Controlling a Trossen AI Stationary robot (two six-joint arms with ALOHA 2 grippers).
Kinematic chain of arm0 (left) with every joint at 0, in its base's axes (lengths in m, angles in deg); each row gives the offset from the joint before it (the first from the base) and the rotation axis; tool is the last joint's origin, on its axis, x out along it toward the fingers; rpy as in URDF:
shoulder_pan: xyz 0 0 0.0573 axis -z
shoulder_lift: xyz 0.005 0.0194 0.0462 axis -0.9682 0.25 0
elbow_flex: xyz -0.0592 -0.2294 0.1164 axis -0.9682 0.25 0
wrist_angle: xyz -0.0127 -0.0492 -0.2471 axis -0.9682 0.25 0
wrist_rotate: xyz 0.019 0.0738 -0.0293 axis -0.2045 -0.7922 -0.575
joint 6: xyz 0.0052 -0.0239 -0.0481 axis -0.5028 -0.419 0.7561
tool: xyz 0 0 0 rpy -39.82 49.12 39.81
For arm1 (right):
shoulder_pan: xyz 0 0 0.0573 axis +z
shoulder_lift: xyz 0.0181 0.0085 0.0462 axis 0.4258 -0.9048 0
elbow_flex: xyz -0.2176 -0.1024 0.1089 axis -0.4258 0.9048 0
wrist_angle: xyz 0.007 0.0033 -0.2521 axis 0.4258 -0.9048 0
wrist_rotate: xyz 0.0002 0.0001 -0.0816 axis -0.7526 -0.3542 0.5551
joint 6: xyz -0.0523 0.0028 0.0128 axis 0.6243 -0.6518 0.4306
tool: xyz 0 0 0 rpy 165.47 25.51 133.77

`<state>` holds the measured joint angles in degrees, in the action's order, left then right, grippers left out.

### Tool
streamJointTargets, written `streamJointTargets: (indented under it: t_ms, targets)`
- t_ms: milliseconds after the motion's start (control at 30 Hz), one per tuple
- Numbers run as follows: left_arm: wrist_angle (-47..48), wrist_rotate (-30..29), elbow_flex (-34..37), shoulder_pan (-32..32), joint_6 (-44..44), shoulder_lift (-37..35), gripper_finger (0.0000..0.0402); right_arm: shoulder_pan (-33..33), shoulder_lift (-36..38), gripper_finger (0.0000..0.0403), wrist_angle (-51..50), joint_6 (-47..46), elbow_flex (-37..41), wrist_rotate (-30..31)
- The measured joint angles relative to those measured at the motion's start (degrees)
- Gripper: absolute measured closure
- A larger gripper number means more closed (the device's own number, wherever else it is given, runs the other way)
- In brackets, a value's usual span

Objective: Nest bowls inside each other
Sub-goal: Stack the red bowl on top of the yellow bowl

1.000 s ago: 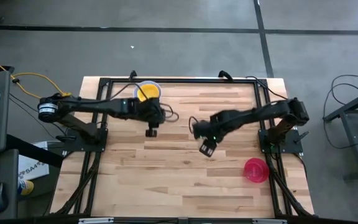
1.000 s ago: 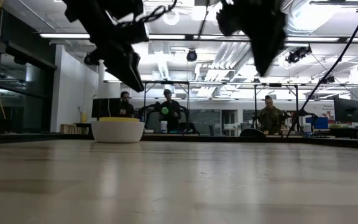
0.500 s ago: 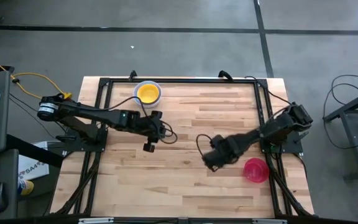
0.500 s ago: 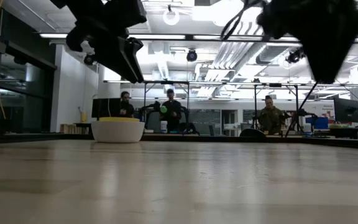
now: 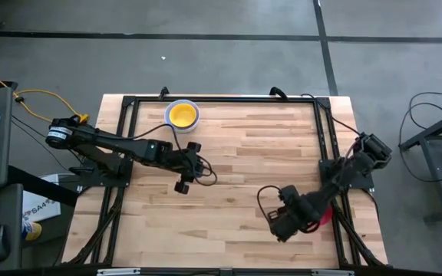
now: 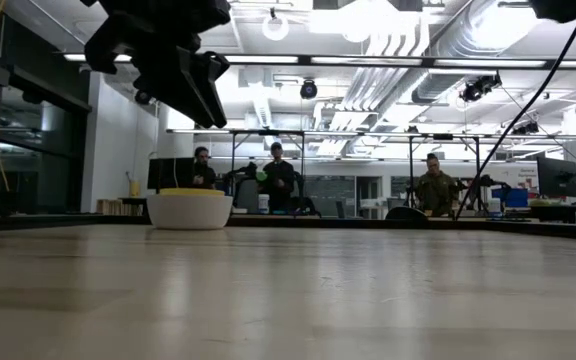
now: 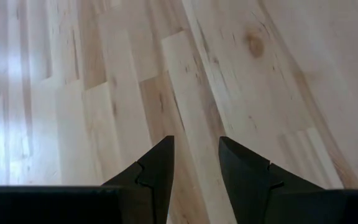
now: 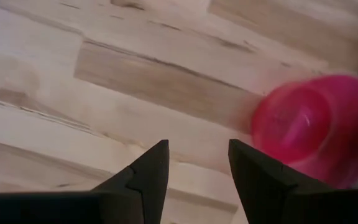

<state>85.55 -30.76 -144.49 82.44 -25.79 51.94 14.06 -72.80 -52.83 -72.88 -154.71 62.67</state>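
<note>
- The red-pink bowl (image 8: 319, 127) is seen lying on the wooden table (image 5: 236, 153) near the right edge, mostly hidden under the right arm in the high view; in the right wrist view it appears upright, with its open side up, seen at a slant, though its exact pose cannot be told.
- It is judged to be light, stiff plastic with a smooth, slippery wall, likely to skate or roll if nudged; the rim is judged the best place to be pinched, 1 finger inside and 1 outside.
- The stack of bowls (image 5: 183, 115), with yellow showing inside a pale outer bowl, stands near the table's far edge, well apart from the red-pink bowl.
- The right gripper (image 8: 194, 177) is held near the red-pink bowl, its fingers parted and empty; the bowl lies off to 1 side, not between them.
- The left gripper (image 7: 196, 168) hangs over bare wood near mid-table, fingers parted with nothing between them.
</note>
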Motion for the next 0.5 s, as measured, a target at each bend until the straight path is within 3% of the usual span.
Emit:
streamJointTargets:
  t_ms: [500]
  targets:
    - [-0.03, 0.0, 0.0, -0.02, 1.21, 0.0, 0.0277, 8.46, 0.04, 0.0243, -0.28, -14.15, 4.27, -6.04]
